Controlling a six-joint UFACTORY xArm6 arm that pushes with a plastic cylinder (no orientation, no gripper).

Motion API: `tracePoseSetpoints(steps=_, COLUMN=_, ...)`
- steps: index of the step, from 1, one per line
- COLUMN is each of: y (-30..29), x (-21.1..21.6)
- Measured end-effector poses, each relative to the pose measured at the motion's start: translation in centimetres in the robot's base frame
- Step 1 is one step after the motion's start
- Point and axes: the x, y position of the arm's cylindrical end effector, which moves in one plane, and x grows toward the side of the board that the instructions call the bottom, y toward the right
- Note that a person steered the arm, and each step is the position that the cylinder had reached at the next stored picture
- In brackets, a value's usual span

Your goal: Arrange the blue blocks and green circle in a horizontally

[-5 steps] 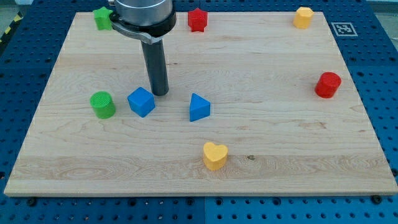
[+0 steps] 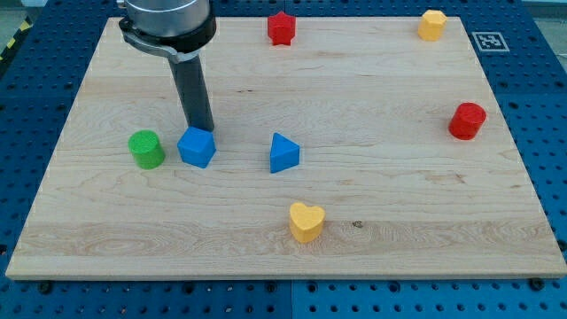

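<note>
A green circle [image 2: 146, 149] stands on the wooden board [image 2: 372, 195] at the view's left. A blue cube-like block [image 2: 197, 147] sits just right of it, a small gap between them. A blue triangular block [image 2: 283, 153] lies further right, at about the same height in the view. My tip [image 2: 201, 129] stands just above the blue cube's top edge, touching or almost touching it. The rod rises up and left from there.
A yellow heart [image 2: 306, 221] lies below the blue triangle. A red block [image 2: 282, 27] sits at the top middle, a yellow block [image 2: 432, 24] at the top right, a red block [image 2: 467, 120] at the right. The arm hides the top-left corner.
My tip has moved left, from the cube's upper right to just above it. The blue cube has shifted slightly left toward the green circle. The green block at the top left is now hidden by the arm.
</note>
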Motion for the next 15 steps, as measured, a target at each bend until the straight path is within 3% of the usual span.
tracePoseSetpoints(steps=4, y=0.0, x=0.9)
tracePoseSetpoints(steps=8, y=-5.6, x=0.9)
tracePoseSetpoints(steps=13, y=-7.2, x=0.7)
tracePoseSetpoints(steps=14, y=-8.4, x=-1.1)
tracePoseSetpoints(steps=15, y=-11.5, x=-5.8)
